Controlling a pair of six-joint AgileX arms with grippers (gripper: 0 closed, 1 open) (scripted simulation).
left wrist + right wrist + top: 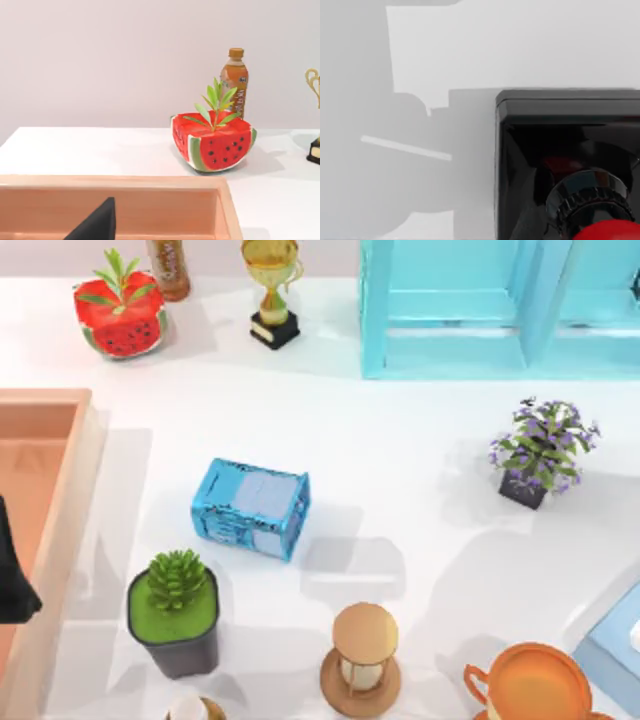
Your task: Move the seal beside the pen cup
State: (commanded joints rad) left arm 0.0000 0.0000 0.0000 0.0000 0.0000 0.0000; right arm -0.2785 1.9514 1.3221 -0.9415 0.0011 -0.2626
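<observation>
The pen cup (250, 507), a shiny blue box with a pale panel, lies on the white table left of centre in the top view. The seal (570, 150) sits close under the right wrist camera on the white table, its black square base toward the table and its red knob (612, 231) toward the camera. No fingers show around it. My left gripper (12, 580) is a dark shape at the table's left edge over the wooden tray (60, 405). In the left wrist view it appears as a black wedge, the left gripper (95, 225), over the tray (150, 182).
Near the pen cup stand a succulent in a black pot (176, 612) and a wooden hourglass (362, 658). An orange vessel (530, 685) is at the front right. At the back are a watermelon planter (120, 312), a bottle (168, 265), a gold trophy (272, 290) and a cyan shelf (480, 305). A purple-flowered plant (540, 452) stands at the right.
</observation>
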